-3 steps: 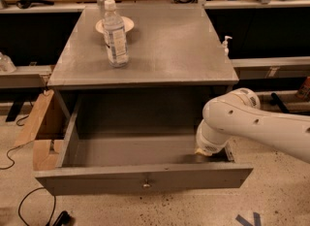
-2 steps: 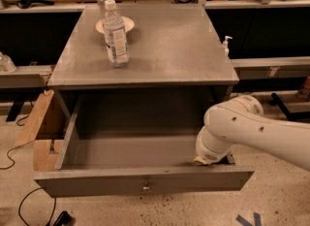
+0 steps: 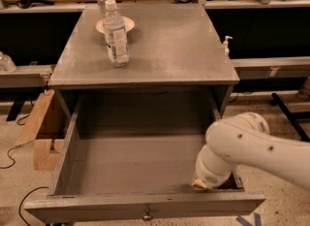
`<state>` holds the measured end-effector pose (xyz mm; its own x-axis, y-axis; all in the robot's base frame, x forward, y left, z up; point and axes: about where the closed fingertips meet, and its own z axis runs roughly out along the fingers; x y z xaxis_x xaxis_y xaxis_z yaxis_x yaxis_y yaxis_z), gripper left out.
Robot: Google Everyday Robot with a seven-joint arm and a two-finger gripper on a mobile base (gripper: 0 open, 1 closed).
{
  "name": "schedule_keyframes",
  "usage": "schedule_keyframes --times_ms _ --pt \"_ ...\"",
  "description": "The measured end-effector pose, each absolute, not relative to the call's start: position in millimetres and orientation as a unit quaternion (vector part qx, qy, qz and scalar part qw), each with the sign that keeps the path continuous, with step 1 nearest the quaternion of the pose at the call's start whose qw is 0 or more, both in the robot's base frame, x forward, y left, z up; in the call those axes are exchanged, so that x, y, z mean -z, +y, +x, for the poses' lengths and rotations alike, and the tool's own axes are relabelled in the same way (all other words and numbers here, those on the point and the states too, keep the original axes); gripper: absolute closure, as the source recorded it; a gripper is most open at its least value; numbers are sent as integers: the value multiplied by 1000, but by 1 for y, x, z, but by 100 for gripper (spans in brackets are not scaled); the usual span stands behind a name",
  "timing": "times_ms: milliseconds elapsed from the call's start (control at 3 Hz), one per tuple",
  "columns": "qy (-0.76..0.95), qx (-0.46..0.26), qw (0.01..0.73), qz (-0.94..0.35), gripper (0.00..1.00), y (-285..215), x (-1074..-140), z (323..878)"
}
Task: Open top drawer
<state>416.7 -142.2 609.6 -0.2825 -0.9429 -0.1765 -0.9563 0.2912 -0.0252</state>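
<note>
The top drawer (image 3: 145, 205) is a wide grey drawer pulled far out of the grey cabinet, with its deep empty interior (image 3: 131, 164) in view. A small round knob (image 3: 147, 216) sits at the middle of its flat front. My white arm comes in from the right and reaches down into the drawer's front right corner. The gripper (image 3: 202, 185) is at the end of it, low inside the drawer just behind the front panel, mostly hidden by the wrist.
A clear water bottle (image 3: 116, 34) and a small white plate (image 3: 115, 24) stand on the cabinet top (image 3: 160, 50). A cardboard box (image 3: 41, 133) lies on the floor at left. Black cables run on the floor. Workbenches stand behind.
The arm has shifted slightly right and toward the drawer front. The drawer stands further out than before.
</note>
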Motion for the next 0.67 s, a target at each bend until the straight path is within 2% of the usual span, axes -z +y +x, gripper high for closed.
schedule_keyframes --times_ms 667 --pt "806 -76 61 -584 100 -128 -624 337"
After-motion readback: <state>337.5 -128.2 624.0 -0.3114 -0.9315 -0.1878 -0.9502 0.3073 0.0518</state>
